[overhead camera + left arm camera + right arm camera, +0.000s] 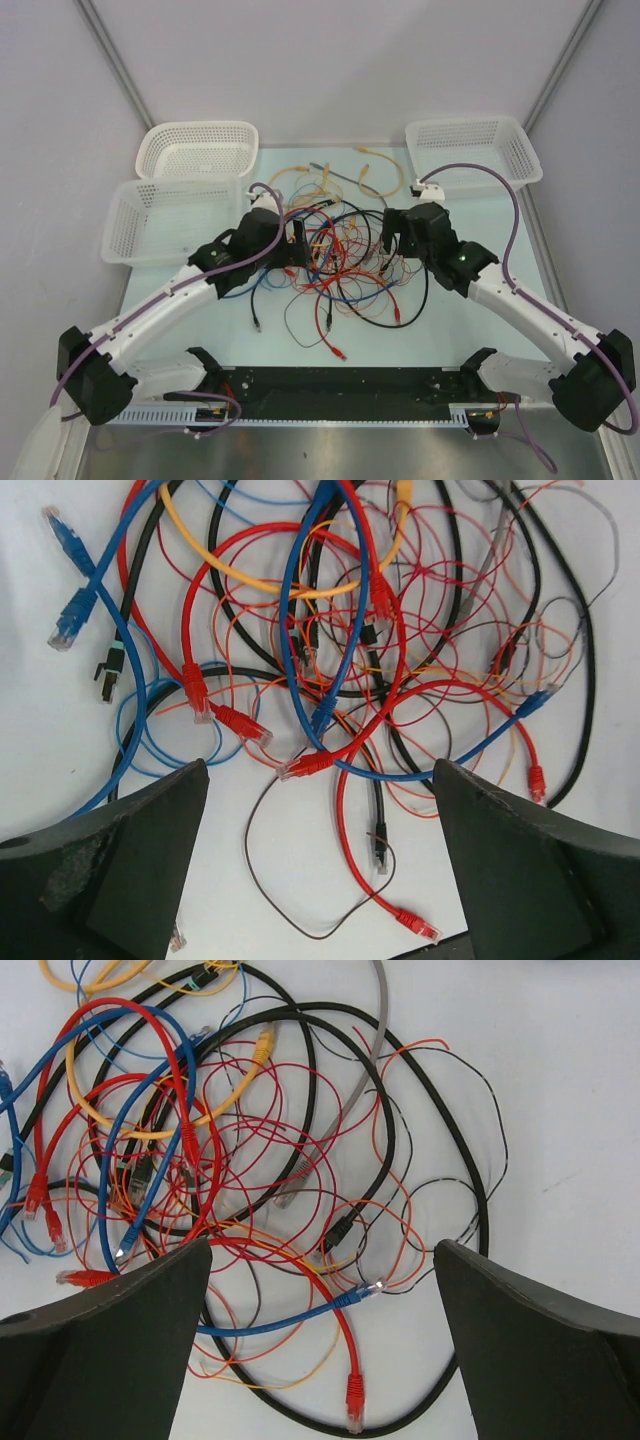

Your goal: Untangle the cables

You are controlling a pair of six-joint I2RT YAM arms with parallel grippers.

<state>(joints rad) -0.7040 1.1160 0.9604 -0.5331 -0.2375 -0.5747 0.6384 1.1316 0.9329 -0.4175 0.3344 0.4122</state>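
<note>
Table (440, 325) holds two left baskets (175, 222) and a right basket (470, 150) at the far side. Tangled cables (335, 265) are heaped mid-table between the arms. Left gripper (320, 770) is spread wide over the pile's left, holding nothing. Right gripper (320, 1250) is the same over its right.
</note>
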